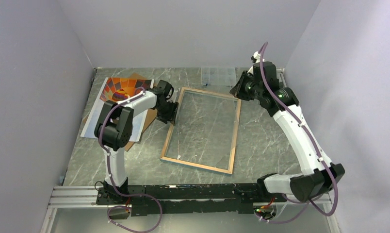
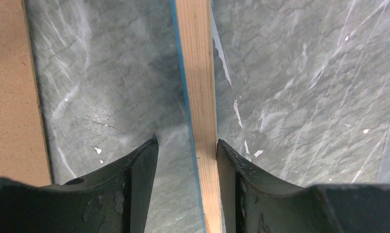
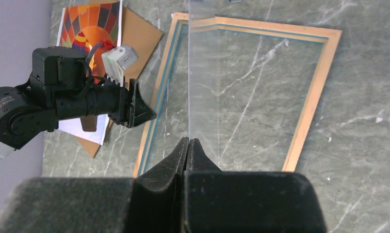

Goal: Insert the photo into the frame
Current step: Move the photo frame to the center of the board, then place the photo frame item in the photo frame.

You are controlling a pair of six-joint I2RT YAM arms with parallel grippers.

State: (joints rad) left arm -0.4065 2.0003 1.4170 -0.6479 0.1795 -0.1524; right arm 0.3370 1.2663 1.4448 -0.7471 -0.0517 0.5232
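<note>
The frame (image 1: 235, 138) lies flat mid-table with its tan wood side up; a thin blue edge shows along its rail (image 2: 199, 73). My left gripper (image 1: 170, 115) stands open astride the frame's left rail (image 3: 149, 121), its right finger (image 2: 232, 170) touching the wood and its left finger apart from it. My right gripper (image 3: 188, 140) is shut on the edge of the clear pane (image 3: 203, 97), which is tilted up over the frame by its far right corner (image 1: 237, 90). The photo (image 1: 119, 88) of the orange balloon lies face up at the far left.
A brown backing board (image 1: 133, 141) lies under the photo and reaches close to the frame's left rail (image 2: 11, 97). A small clear compartment box (image 1: 218, 75) sits by the back wall. Grey walls close in the table on the left, back and right.
</note>
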